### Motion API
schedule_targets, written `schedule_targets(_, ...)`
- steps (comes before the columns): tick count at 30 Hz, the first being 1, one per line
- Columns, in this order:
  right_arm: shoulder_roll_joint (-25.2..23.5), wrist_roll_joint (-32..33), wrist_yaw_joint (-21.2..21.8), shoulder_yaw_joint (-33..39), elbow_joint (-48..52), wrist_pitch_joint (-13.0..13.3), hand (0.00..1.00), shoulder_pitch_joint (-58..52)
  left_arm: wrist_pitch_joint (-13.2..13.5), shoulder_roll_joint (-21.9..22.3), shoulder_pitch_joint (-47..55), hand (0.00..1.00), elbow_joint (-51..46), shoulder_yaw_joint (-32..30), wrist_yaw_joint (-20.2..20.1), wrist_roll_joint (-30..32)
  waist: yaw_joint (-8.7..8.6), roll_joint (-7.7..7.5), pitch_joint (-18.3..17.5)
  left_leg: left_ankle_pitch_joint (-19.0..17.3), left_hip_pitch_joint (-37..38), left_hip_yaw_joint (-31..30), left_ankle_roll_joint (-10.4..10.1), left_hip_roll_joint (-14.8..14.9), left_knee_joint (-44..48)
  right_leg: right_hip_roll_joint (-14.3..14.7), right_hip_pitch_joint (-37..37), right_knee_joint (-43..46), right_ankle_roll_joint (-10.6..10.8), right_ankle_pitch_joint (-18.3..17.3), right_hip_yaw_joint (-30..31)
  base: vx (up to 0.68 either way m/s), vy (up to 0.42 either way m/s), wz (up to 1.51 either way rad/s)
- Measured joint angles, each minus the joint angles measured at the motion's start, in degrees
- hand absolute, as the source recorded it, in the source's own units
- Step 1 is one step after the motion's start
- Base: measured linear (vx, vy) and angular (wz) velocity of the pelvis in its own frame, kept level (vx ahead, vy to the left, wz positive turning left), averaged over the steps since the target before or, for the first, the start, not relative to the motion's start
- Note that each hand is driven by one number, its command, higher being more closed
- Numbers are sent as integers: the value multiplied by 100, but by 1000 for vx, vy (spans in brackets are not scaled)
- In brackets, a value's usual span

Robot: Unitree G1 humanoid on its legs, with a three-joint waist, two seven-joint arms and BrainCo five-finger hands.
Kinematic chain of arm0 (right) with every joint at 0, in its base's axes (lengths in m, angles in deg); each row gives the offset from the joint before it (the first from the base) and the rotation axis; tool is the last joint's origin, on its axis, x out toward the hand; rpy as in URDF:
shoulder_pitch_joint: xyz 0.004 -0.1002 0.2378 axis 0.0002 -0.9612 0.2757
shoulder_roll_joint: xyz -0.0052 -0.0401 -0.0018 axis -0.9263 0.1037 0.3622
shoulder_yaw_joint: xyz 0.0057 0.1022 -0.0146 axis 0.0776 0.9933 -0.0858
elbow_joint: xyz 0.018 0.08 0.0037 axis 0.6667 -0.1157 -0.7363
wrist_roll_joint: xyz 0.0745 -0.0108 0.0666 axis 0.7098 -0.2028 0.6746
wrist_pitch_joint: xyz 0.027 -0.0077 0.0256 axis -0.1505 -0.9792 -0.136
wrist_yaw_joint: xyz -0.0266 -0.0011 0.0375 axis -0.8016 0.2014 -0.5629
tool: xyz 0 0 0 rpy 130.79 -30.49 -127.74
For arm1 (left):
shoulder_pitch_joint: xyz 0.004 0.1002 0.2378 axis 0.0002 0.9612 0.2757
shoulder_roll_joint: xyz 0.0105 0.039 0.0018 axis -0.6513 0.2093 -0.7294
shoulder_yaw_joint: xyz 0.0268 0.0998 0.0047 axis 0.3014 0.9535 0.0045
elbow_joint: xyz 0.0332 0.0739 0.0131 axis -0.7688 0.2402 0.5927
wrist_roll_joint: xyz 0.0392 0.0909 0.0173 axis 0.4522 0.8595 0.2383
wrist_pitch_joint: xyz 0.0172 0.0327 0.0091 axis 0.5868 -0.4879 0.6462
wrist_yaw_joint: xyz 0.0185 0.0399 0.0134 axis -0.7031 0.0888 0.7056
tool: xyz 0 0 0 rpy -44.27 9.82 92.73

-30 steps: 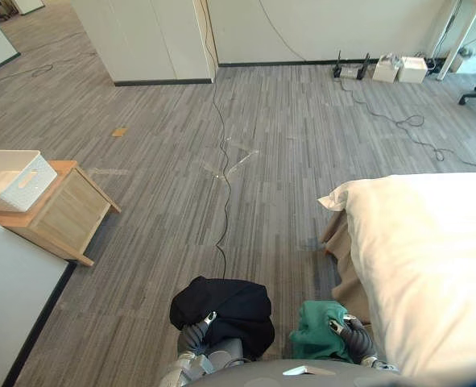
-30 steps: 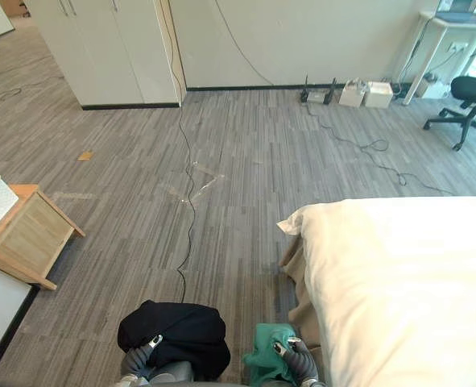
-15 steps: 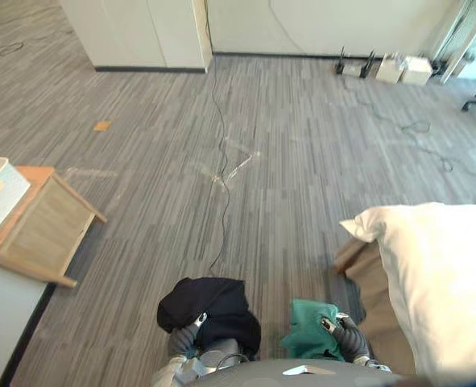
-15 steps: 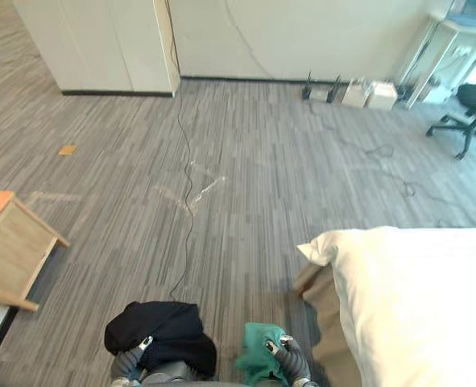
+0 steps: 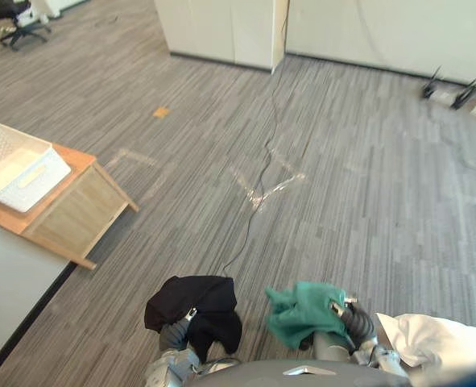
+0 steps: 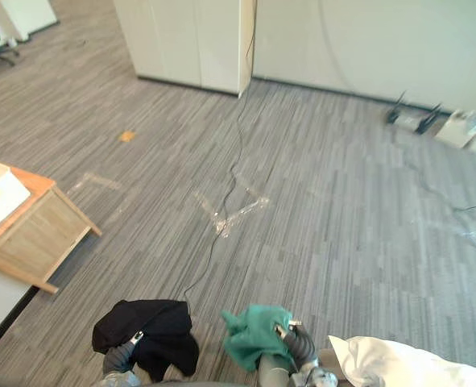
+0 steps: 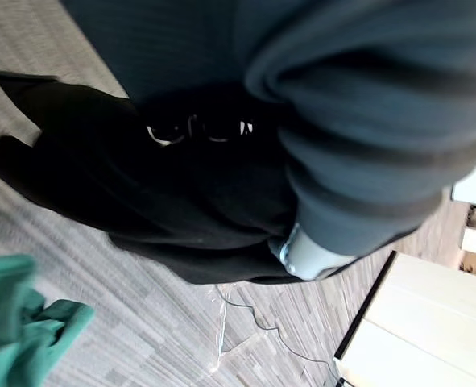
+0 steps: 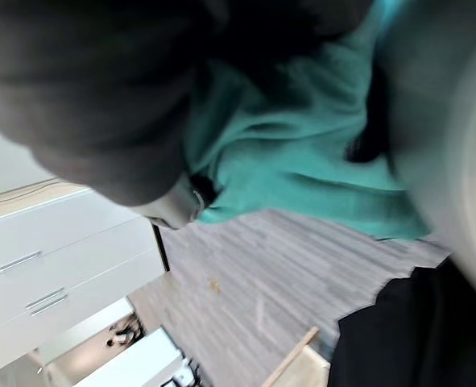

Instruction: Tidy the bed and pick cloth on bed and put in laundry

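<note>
Clutching black cloth (image 5: pixel 199 297), the left hand (image 5: pixel 173 335) sat well short of a basket (image 5: pixel 16 165) — the right hand (image 5: pixel 357 322) gripped green cloth (image 5: pixel 302 313) beside bedding (image 5: pixel 439 347).

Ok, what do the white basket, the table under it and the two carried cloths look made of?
The white basket looks like moulded plastic, matte, with perforated walls. The side table seems light wood or veneer, grain visible. The green cloth and black cloth are soft matte fabric, crumpled and limp; weave unclear.
</note>
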Motion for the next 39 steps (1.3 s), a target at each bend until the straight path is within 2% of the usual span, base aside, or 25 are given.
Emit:
schedule_targets(2,-6,14,-6,10,3,-36,100,118,1,50,16,100,4,-15,-71,3,45,-6,6,73,-189,-42,83,148,680,126,160,129,-39,-332,-150,447,-353,18)
schedule_targets(3,-19,33,-5,-47,3,-115,100,225,1,107,81,100,11,-9,-140,1,78,57,34,550,-806,-166,34,365,2175,360,546,-75,-32,-553,-238,428,-375,15)
schedule_targets(4,-4,38,4,-38,22,-142,100,238,1,134,87,100,8,-9,-187,2,59,118,78,939,-1091,-224,87,480,2854,487,776,-277,-48,-578,-303,309,-273,23)
schedule_targets(5,60,41,15,-30,99,-193,100,212,1,193,119,100,-16,-9,-240,10,46,222,169,1812,-1567,-307,57,659,3846,712,1209,-644,-59,-572,-385,214,-156,16)
schedule_targets(6,121,41,60,-30,178,-228,100,191,5,274,234,100,-64,-8,-313,26,124,305,228,1626,-2238,-295,145,792,5112,930,1641,-1000,-143,-570,-417,276,-167,-7)
schedule_targets(7,195,42,73,27,179,-287,100,179,70,303,339,100,-138,-38,-349,18,217,307,263,1245,-2802,-193,329,600,5799,971,2014,-1219,-259,-627,-377,298,-153,-23)
schedule_targets(8,223,43,81,47,179,-310,100,178,78,291,367,100,-193,-39,-352,16,249,299,265,1143,-2950,-133,339,517,5845,971,2131,-1294,-272,-643,-340,344,-127,-42)
schedule_targets(10,305,42,160,102,181,-388,100,250,146,273,530,100,-447,-21,-411,-19,395,306,277,849,-3486,248,247,10,5018,971,2634,-1755,-291,-648,-109,399,-84,-58)
schedule_targets(11,302,40,192,106,183,-403,100,259,148,275,557,100,-470,-21,-413,-37,391,301,285,807,-3555,335,237,-64,4776,971,2720,-1832,-298,-644,-80,450,-31,-50)
schedule_targets(14,291,26,354,83,251,-462,100,222,148,301,601,100,-603,2,-398,-116,388,257,313,759,-3553,990,201,-410,2493,965,3227,-2231,-166,-705,14,422,29,-21)
schedule_targets(15,287,21,380,100,293,-465,100,146,146,306,561,100,-605,70,-366,-240,383,246,322,1006,-3410,1368,226,-513,1410,966,3471,-2352,-63,-771,-36,599,84,23)
schedule_targets(16,278,8,421,131,292,-469,100,37,143,314,524,100,-605,153,-292,-267,371,234,330,1624,-3174,1825,340,-635,252,992,3787,-2479,139,-875,-178,519,84,32)
schedule_targets(17,269,5,434,143,292,-468,100,-15,143,315,515,100,-605,192,-273,-269,368,236,329,1872,-3100,1982,339,-668,-60,1005,3899,-2483,240,-934,-236,514,108,56)
schedule_targets(18,226,-17,445,180,193,-477,100,-102,153,288,440,100,-543,251,-207,-263,382,145,329,2164,-2870,2309,1267,-820,-339,923,4218,-2476,485,-1085,-406,384,97,46)
schedule_targets(20,176,-20,437,166,180,-480,100,-123,134,231,325,100,-510,191,-158,-273,433,-102,271,1849,-2872,2459,1326,-1038,-163,701,4344,-2474,686,-1021,-602,449,101,48)
schedule_targets(22,174,-42,375,112,201,-482,100,-34,113,216,251,100,-473,206,-158,-269,461,-127,227,1227,-3016,2538,1478,-1003,420,641,4393,-2404,933,-824,-611,515,132,32)
schedule_targets(23,173,-91,311,118,195,-492,100,-44,65,225,236,100,-463,184,-140,-269,534,-139,154,896,-3024,2515,1629,-1010,673,548,4326,-2058,1020,-782,-584,612,151,17)
schedule_targets(25,162,-170,271,69,180,-498,100,-39,30,211,229,100,-374,130,-79,-269,551,-173,5,489,-2895,2383,1609,-1072,905,179,3781,-418,1316,-607,-556,554,135,28)
schedule_targets(26,50,-199,292,31,180,-482,100,-41,37,103,236,100,-360,99,-35,-215,516,-291,-56,335,-2496,2163,1536,-1299,735,-343,2839,1884,1313,-56,-202,488,116,48)
schedule_targets(28,34,-198,294,-9,171,-480,100,-131,38,82,245,100,-338,147,-24,-201,440,-259,-70,331,-2096,1880,1525,-1374,535,-530,2444,2799,1246,-92,-148,463,93,67)
schedule_targets(30,29,-191,327,-65,174,-402,100,-335,46,9,239,100,-379,241,79,-203,370,-216,-81,336,-1579,1467,1518,-1415,264,-635,2052,3141,949,-306,-216,400,37,104)
schedule_targets(32,-8,-180,328,-120,175,-330,100,-503,46,-64,163,100,-421,266,103,-204,317,-252,-67,336,-1205,982,1518,-1488,106,-640,1611,2861,829,-596,-192,400,-19,123)
schedule_targets(35,0,-110,247,-187,156,-272,100,-529,-38,-143,-75,100,-411,302,208,-210,241,-252,-43,326,-800,151,1499,-1488,-82,-280,1070,1327,736,-880,-115,294,-81,145)
schedule_targets(36,12,-51,186,-177,129,-259,100,-530,-109,-148,-111,100,-401,311,206,-211,213,-237,-34,306,-639,-104,1462,-1490,-134,-155,955,575,747,-831,-33,257,-84,130)
schedule_targets(39,-27,172,172,-181,112,-283,100,-429,-216,-184,-125,100,-247,318,159,-208,261,-221,-44,217,-405,-697,1304,-1507,-259,104,597,-1386,787,-48,420,287,-120,114)
